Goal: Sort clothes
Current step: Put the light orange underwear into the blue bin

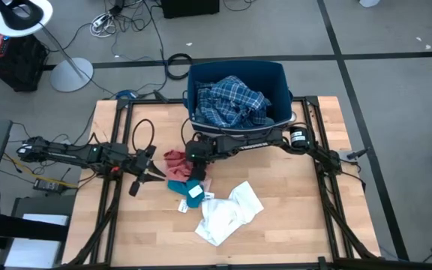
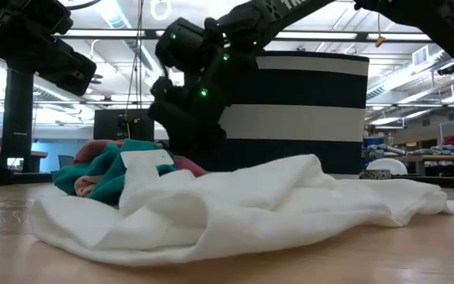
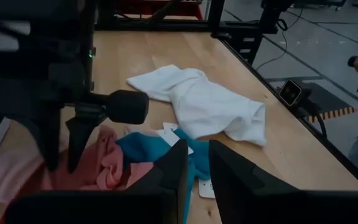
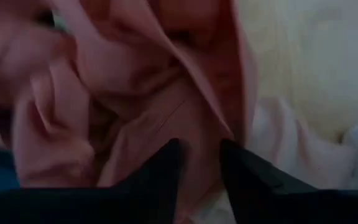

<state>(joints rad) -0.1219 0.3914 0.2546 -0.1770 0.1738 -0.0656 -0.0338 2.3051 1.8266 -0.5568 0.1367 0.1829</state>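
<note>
Here the right gripper (image 4: 197,163), jaws nearly closed and pressed into the salmon pink garment (image 1: 177,160), should pinch a full fold before lifting toward the dark blue bin (image 1: 276,79), while the left gripper (image 1: 150,168) waits alongside, jaws narrowly parted, empty.

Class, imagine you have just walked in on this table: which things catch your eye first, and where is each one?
The dark blue bin at the table's far edge, holding a blue-white plaid shirt, stands out first. Next, the crumpled white garment lying near the front middle. Then the right hand, down on the salmon pink garment beside a small teal garment.
</note>
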